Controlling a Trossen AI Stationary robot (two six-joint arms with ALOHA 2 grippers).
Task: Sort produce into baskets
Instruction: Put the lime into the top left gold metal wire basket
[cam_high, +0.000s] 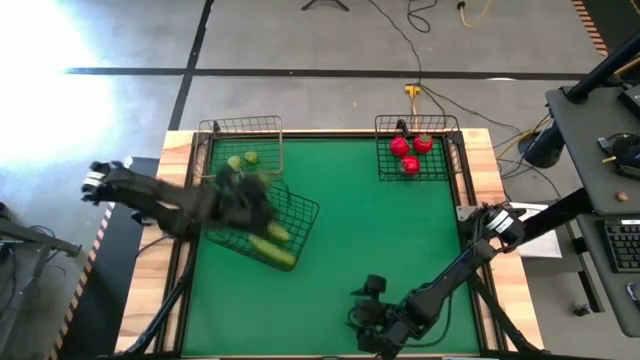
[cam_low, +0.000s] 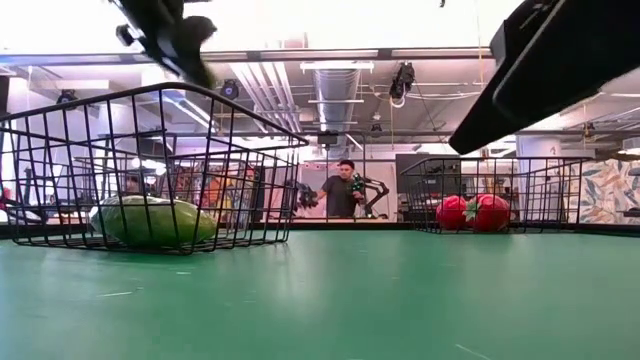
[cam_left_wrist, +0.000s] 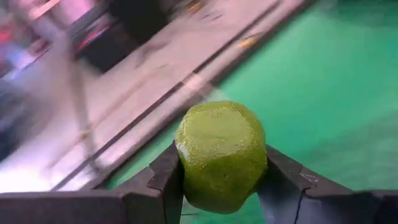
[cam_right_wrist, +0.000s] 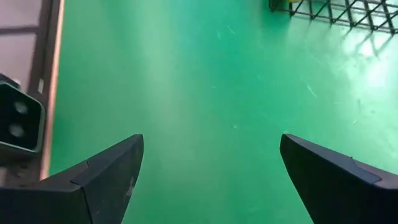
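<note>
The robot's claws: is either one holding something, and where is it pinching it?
The left gripper pinches a lime by its sides. The right gripper holds nothing.

My left gripper (cam_left_wrist: 222, 186) pinches a dimpled yellow-green lime (cam_left_wrist: 221, 155) between both dark fingers (cam_left_wrist: 163, 180), above the green table mat (cam_left_wrist: 323, 81) near its edge.
</note>
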